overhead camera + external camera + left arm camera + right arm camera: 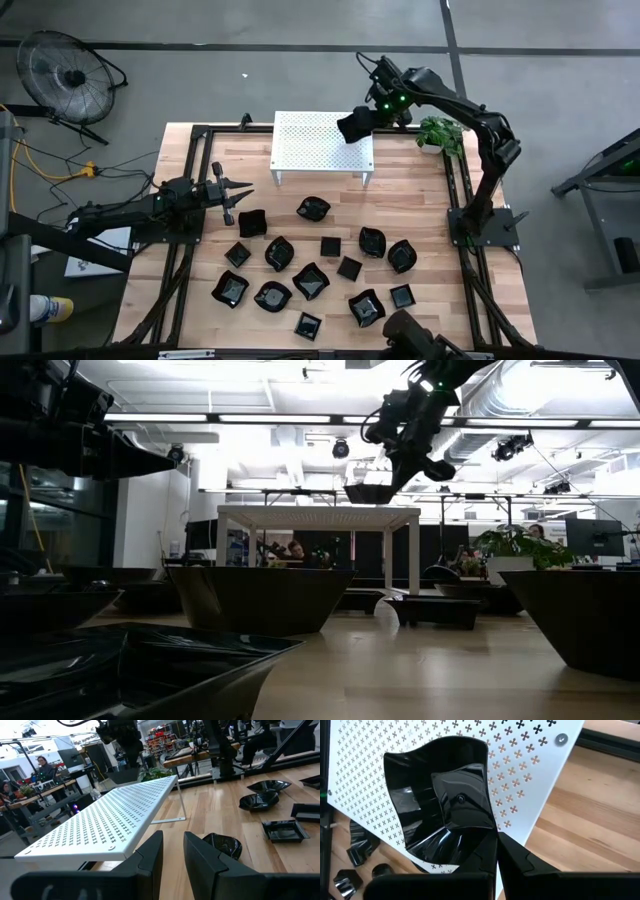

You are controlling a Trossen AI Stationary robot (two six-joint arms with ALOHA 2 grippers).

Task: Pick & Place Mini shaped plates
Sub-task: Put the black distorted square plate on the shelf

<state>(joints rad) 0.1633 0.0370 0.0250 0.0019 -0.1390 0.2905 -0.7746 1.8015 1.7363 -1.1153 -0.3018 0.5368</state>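
The left hand point(228, 196) waits well above the desk's point(420, 230) left side, its dark fingers a little apart and grasping nothing. A square plate point(251, 223) lies just beside it, toward the desk's middle. Right of that, the other plates point(312, 281) lie scattered across the pale wood planks: small glossy black dishes, some square with flat rims, some wavy-edged and bowl-like, none stacked as far as can be seen.

At the far edge stands the stand point(310, 143), a white sheet pierced with small cross-shaped holes, raised on thin legs. The right hand point(372, 116) hangs above its right corner, clenched on the rim of a held plate point(445, 795). That plate is wavy-edged, shiny enough to mirror the lights, and tilted; it sits over the perforated top, apart from it in the low view. The coming move, I judge, is straight down onto the stand, so the right arm is the nearer one.
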